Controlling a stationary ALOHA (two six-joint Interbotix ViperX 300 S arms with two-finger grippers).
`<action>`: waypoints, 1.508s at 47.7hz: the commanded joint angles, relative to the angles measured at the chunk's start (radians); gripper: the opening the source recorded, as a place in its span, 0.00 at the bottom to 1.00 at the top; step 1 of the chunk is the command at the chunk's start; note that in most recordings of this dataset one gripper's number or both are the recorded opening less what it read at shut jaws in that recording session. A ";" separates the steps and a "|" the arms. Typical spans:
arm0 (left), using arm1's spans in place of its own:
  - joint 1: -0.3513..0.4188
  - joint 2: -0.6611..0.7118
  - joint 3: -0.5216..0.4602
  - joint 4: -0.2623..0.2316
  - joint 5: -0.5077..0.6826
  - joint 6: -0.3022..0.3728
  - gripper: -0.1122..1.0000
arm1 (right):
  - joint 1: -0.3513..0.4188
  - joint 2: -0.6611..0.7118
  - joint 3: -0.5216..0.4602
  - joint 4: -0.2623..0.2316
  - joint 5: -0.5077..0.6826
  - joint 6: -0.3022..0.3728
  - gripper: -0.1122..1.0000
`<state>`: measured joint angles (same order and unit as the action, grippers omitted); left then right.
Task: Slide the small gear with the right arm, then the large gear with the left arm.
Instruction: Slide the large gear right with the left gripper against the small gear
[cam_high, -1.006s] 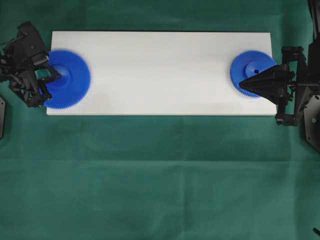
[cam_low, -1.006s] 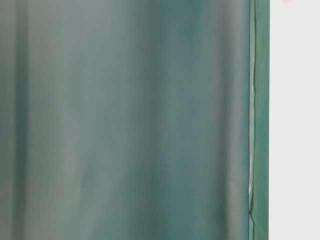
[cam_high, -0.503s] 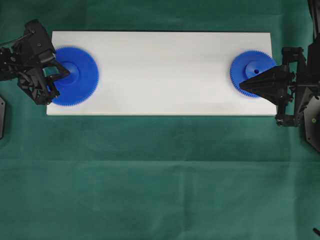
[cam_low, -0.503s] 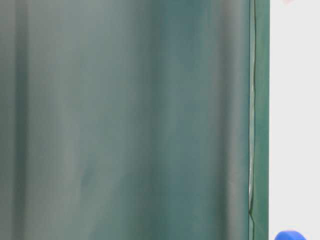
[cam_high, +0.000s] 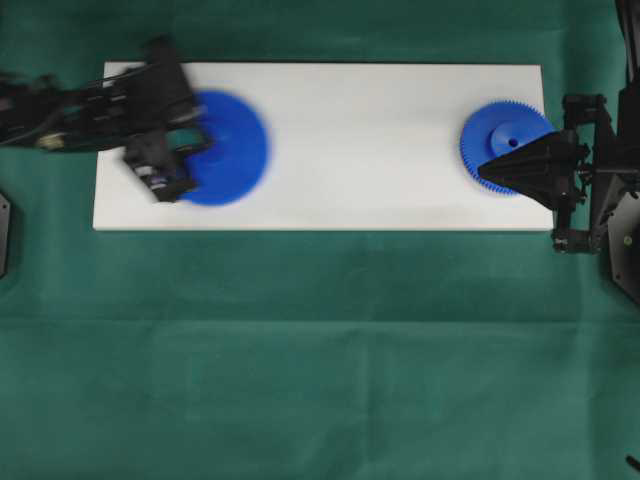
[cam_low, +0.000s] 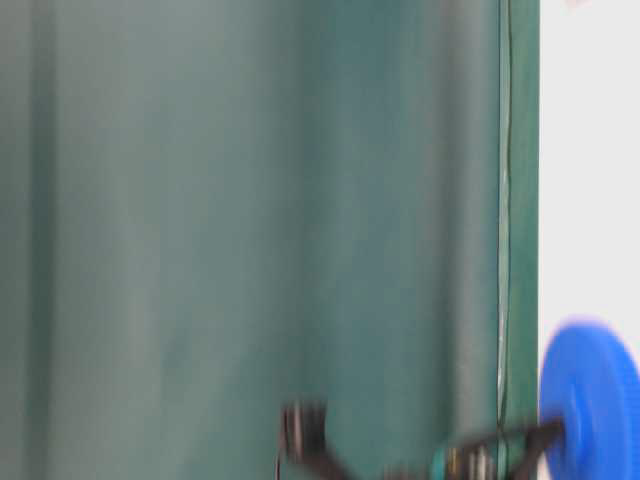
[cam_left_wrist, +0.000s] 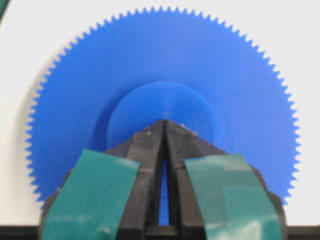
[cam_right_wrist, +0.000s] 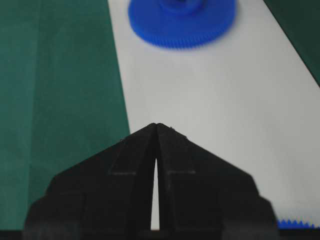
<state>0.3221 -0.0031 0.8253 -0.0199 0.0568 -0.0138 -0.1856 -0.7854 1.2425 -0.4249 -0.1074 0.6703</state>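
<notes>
Overhead view first: you have two blue gears on one white board (cam_high: 350, 150), which lies on a green cloth (cam_high: 320, 350). You also have two black arms, one at each short end of the board.

Your large gear (cam_high: 225, 148) sits on the left part of the board, blurred with motion, and the left arm (cam_high: 90, 105) reaches in over the board's left edge. Its left gripper (cam_high: 190, 145) meets the gear's near side. From the left wrist camera you can see the fingers (cam_left_wrist: 150, 165) pressed together to a point, with only a thin slit between them, and that point rests against the raised round hub of the large gear (cam_left_wrist: 165, 95). Two green tape bands wrap the fingers. Nothing sits between them.

Your small gear (cam_high: 503, 140) lies near the board's right end. The right gripper (cam_high: 485, 172) points over the gear's lower edge, its wedge tip drawn together. In the right wrist camera the tip (cam_right_wrist: 157, 126) shows the same narrow slit, holding nothing, with the large gear (cam_right_wrist: 182, 22) blurred far down the board.

At table level, the large gear (cam_low: 590, 400) shows as a blurred blue disc.
</notes>
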 joint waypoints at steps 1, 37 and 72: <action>-0.031 0.104 -0.132 0.000 0.011 0.003 0.10 | 0.002 0.002 -0.009 -0.002 -0.011 0.000 0.56; -0.117 0.472 -0.792 0.003 0.192 0.008 0.10 | 0.003 -0.002 0.028 -0.003 -0.064 -0.008 0.56; -0.120 0.517 -0.867 0.005 0.242 0.008 0.10 | 0.003 -0.005 0.028 -0.005 -0.081 -0.009 0.56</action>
<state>0.2040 0.5400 -0.0368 -0.0169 0.2991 -0.0046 -0.1841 -0.7900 1.2809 -0.4264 -0.1749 0.6611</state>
